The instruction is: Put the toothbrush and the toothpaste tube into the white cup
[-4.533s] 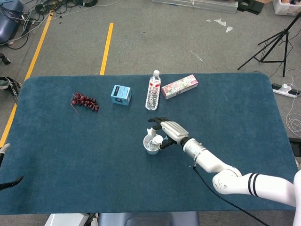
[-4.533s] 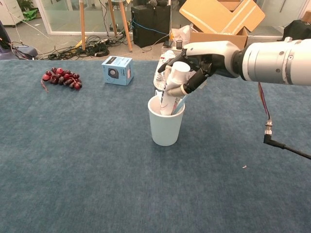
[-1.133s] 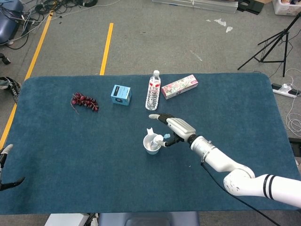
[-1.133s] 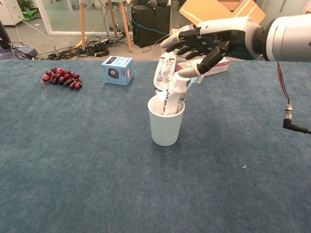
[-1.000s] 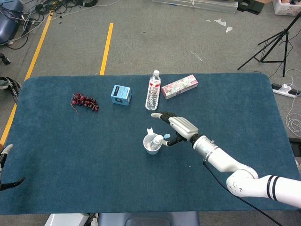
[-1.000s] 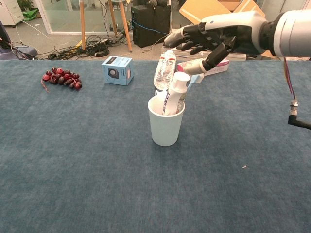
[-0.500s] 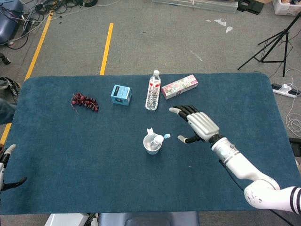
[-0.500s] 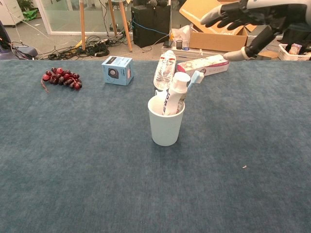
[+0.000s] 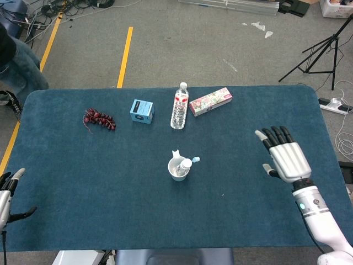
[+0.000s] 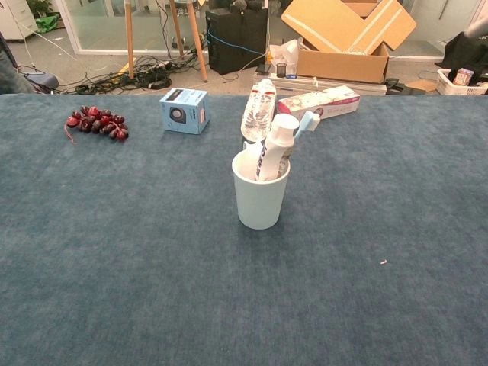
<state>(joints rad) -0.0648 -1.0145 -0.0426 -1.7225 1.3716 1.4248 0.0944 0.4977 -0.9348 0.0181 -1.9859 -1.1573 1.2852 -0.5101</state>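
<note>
Now toothbrush (image 10: 305, 126) and toothpaste tube (image 10: 271, 149) upright inside white cup (image 10: 260, 202).

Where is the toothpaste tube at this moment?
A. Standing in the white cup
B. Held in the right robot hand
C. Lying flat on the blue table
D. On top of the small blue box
A: the toothpaste tube stands in the white cup beside the toothbrush.

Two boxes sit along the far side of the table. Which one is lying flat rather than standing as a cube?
The long pink patterned box, right of the water bottle, lies flat on its side. The small light-blue box, left of the bottle, stands as a cube.
</note>
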